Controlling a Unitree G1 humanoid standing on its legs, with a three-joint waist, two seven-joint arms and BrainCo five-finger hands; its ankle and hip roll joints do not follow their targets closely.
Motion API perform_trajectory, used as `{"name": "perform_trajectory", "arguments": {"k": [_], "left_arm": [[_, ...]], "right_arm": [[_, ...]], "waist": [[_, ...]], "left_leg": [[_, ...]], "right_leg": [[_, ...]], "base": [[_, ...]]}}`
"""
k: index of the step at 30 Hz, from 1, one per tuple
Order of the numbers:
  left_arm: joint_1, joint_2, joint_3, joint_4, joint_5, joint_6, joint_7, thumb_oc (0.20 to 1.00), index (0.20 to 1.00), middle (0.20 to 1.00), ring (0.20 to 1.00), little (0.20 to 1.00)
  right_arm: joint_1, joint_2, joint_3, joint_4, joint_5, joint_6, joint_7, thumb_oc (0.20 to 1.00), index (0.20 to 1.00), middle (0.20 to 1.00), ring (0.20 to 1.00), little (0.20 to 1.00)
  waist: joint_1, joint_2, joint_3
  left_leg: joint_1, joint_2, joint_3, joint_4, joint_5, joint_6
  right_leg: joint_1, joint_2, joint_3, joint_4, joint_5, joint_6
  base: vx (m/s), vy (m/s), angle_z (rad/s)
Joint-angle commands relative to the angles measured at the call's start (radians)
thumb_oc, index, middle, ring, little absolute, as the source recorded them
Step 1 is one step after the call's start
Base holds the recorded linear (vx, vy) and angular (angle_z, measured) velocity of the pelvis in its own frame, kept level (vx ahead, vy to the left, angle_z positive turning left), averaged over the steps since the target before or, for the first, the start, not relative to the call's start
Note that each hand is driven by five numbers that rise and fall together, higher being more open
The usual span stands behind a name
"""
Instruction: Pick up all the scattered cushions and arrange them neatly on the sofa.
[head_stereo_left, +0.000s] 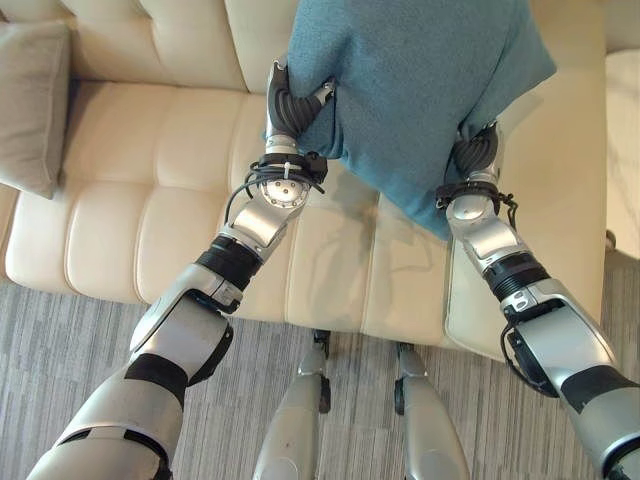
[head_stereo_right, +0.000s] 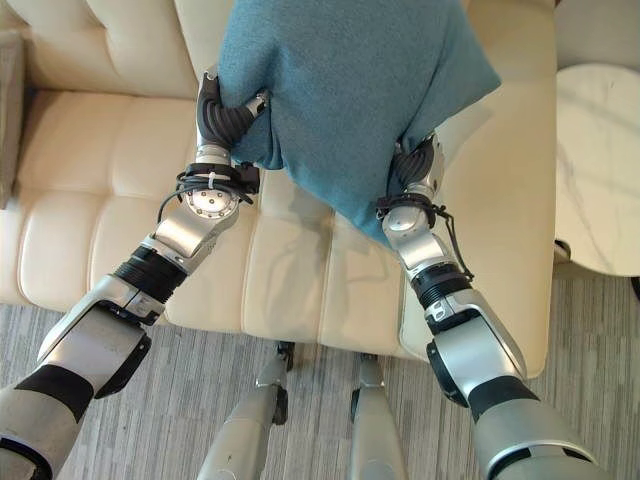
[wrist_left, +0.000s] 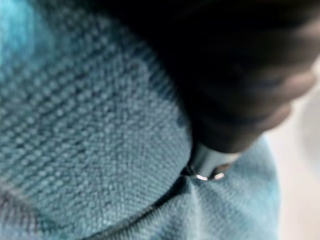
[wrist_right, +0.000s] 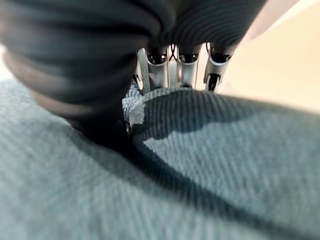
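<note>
You have the large teal woven cushion (head_stereo_left: 420, 90) held up over the cream tufted leather sofa (head_stereo_left: 130, 190), raised off the seat and hanging in front of the backrest, with its lowest corner pointing down toward the seat panels between your two arms. Your left hand (head_stereo_left: 292, 100) grips the cushion's left edge, its fingers curled into a fold of the fabric; your right hand (head_stereo_right: 420, 165) is clamped on the lower right edge, and its wrist view shows the fingers (wrist_right: 172, 72) bent over a bunched ridge of teal cloth. On your left the seat is open leather all the way to a beige fabric cushion (head_stereo_left: 30, 105) leaning upright against the sofa's backrest, well apart from your left hand. On your right the sofa's end lies just past your right forearm, and beside it stands a round white marble-look side table (head_stereo_right: 600, 170). Grey striped carpet (head_stereo_left: 90, 330) runs along the sofa's front edge.
</note>
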Motion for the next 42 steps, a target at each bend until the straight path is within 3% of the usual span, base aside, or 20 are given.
{"name": "perform_trajectory", "arguments": {"k": [1, 3, 4, 5, 6, 7, 9, 15, 19, 22, 24, 25, 26, 32, 42], "left_arm": [[-0.198, 0.048, 0.017, 0.117, 0.063, -0.059, 0.028, 0.200, 0.200, 0.200, 0.200, 0.200], [-0.220, 0.084, 0.020, 0.271, 0.183, 0.000, 0.143, 0.200, 0.200, 0.200, 0.200, 0.200], [-0.243, 0.123, -0.015, 0.434, 0.277, 0.058, 0.173, 0.238, 0.238, 0.238, 0.238, 0.238], [-0.238, 0.123, -0.014, 0.472, 0.280, 0.071, 0.169, 0.592, 0.592, 0.592, 0.592, 0.592], [-0.238, 0.121, -0.016, 0.503, 0.285, 0.082, 0.171, 0.831, 0.831, 0.831, 0.831, 0.831], [-0.239, 0.121, -0.016, 0.505, 0.285, 0.081, 0.171, 1.000, 1.000, 1.000, 1.000, 1.000], [-0.220, 0.121, -0.022, 0.569, 0.322, 0.114, 0.165, 1.000, 1.000, 1.000, 1.000, 1.000], [-0.121, 0.104, 0.024, 0.597, 0.286, 0.100, 0.100, 1.000, 1.000, 1.000, 1.000, 1.000], [0.169, 0.044, 0.205, 0.447, -0.048, -0.021, -0.114, 1.000, 1.000, 1.000, 1.000, 1.000], [0.369, 0.017, 0.288, 0.343, -0.137, -0.045, -0.209, 1.000, 1.000, 1.000, 1.000, 1.000], [0.422, 0.004, 0.317, 0.333, -0.157, -0.039, -0.226, 1.000, 1.000, 1.000, 1.000, 1.000], [0.544, -0.019, 0.356, 0.289, -0.192, -0.038, -0.288, 1.000, 1.000, 1.000, 1.000, 1.000], [0.599, -0.040, 0.376, 0.293, -0.202, -0.023, -0.307, 1.000, 1.000, 1.000, 1.000, 1.000], [0.853, -0.102, 0.408, 0.310, -0.115, 0.020, -0.410, 1.000, 1.000, 1.000, 1.000, 1.000], [0.956, -0.145, 0.397, 0.407, -0.018, 0.060, -0.447, 1.000, 1.000, 1.000, 1.000, 1.000]], "right_arm": [[-0.227, -0.047, 0.100, 0.026, -0.140, -0.059, -0.075, 0.200, 0.200, 0.200, 0.200, 0.200], [-0.246, -0.081, 0.105, 0.102, -0.176, -0.065, -0.163, 0.200, 0.200, 0.200, 0.200, 0.200], [-0.251, -0.070, 0.112, 0.159, -0.147, -0.097, -0.158, 0.294, 0.294, 0.294, 0.294, 0.294], [-0.250, -0.062, 0.122, 0.180, -0.135, -0.099, -0.145, 0.740, 0.740, 0.740, 0.740, 0.740], [-0.252, -0.055, 0.126, 0.203, -0.122, -0.102, -0.133, 1.000, 1.000, 1.000, 1.000, 1.000], [-0.253, -0.055, 0.127, 0.205, -0.121, -0.103, -0.133, 1.000, 1.000, 1.000, 1.000, 1.000], [-0.230, -0.022, 0.112, 0.244, -0.097, -0.113, -0.133, 1.000, 1.000, 1.000, 1.000, 1.000], [-0.143, 0.019, 0.083, 0.283, -0.072, -0.112, -0.095, 1.000, 1.000, 1.000, 1.000, 1.000], [0.075, 0.069, -0.050, 0.163, 0.083, -0.141, 0.030, 1.000, 1.000, 1.000, 1.000, 1.000], [0.271, 0.103, -0.146, 0.048, 0.227, -0.195, 0.147, 1.000, 1.000, 1.000, 1.000, 1.000], [0.324, 0.105, -0.166, 0.030, 0.240, -0.196, 0.177, 1.000, 1.000, 1.000, 1.000, 1.000], [0.446, 0.119, -0.191, 0.012, 0.320, -0.194, 0.276, 1.000, 1.000, 1.000, 1.000, 1.000], [0.510, 0.129, -0.204, 0.005, 0.332, -0.190, 0.310, 1.000, 1.000, 1.000, 1.000, 1.000], [0.780, 0.162, -0.257, 0.084, 0.331, -0.140, 0.463, 1.000, 1.000, 1.000, 1.000, 1.000], [0.907, 0.164, -0.291, 0.207, 0.208, -0.106, 0.483, 1.000, 1.000, 1.000, 1.000, 1.000]], "waist": [[0.008, -0.024, -0.038], [0.004, -0.027, -0.045], [0.002, -0.032, -0.053], [0.003, -0.034, -0.053], [0.002, -0.035, -0.054], [0.002, -0.036, -0.055], [0.003, -0.031, -0.058], [0.004, -0.026, -0.067], [0.011, -0.019, -0.075], [0.012, -0.022, -0.084], [0.012, -0.025, -0.090], [0.016, -0.035, -0.098], [0.018, -0.041, -0.099], [0.018, -0.060, -0.172], [0.010, -0.061, -0.267]], "left_leg": [[-0.109, 0.003, 0.020, 0.135, -0.153, -0.005], [-0.159, 0.003, 0.019, 0.140, -0.151, -0.003], [-0.193, 0.004, 0.022, 0.142, -0.145, 0.001], [-0.197, 0.004, 0.021, 0.142, -0.144, 0.002], [-0.199, 0.004, 0.022, 0.143, -0.144, 0.003], [-0.200, 0.004, 0.023, 0.143, -0.144, 0.003], [-0.198, 0.002, 0.025, 0.143, -0.142, 0.005], [-0.156, 0.000, 0.031, 0.135, -0.144, 0.003], [-0.047, 0.001, 0.036, 0.101, -0.154, 0.000], [0.018, 0.003, 0.042, 0.082, -0.165, -0.003], [0.034, 0.003, 0.043, 0.076, -0.164, -0.003], [0.084, 0.007, 0.041, 0.060, -0.169, 0.000], [0.116, 0.009, 0.043, 0.050, -0.171, 0.000], [0.282, 0.012, 0.057, -0.062, -0.153, 0.004], [0.446, 0.001, 0.074, -0.118, -0.172, 0.020]], "right_leg": [[-0.096, 0.015, 0.000, 0.137, -0.167, -0.019], [-0.149, 0.018, 0.006, 0.139, -0.158, -0.018], [-0.188, 0.019, 0.012, 0.139, -0.150, -0.018], [-0.194, 0.021, 0.014, 0.140, -0.147, -0.019], [-0.197, 0.021, 0.016, 0.139, -0.145, -0.020], [-0.198, 0.022, 0.016, 0.139, -0.145, -0.020], [-0.196, 0.022, 0.017, 0.133, -0.138, -0.020], [-0.156, 0.022, 0.016, 0.118, -0.139, -0.024], [-0.049, 0.020, 0.003, 0.084, -0.141, -0.028], [0.013, 0.016, -0.004, 0.064, -0.141, -0.029], [0.030, 0.015, -0.006, 0.056, -0.136, -0.029], [0.082, 0.017, -0.014, 0.041, -0.137, -0.028], [0.113, 0.018, -0.018, 0.030, -0.139, -0.028], [0.264, 0.025, -0.051, -0.063, -0.116, -0.010], [0.397, 0.025, -0.061, -0.082, -0.115, 0.006]], "base": [[0.03, -0.018, -0.03], [0.06, -0.034, -0.06], [0.06, -0.038, -0.07], [0.05, -0.038, -0.09], [0.02, -0.025, -0.07], [0.03, -0.018, -0.11], [0.03, -0.014, -0.06], [0.00, -0.001, -0.01], [0.04, 0.007, -0.05], [0.02, 0.014, -0.03], [0.02, 0.002, 0.02], [0.06, 0.000, 0.03], [0.07, 0.015, 0.03], [0.06, 0.047, -0.03], [0.00, 0.098, -0.07]]}}
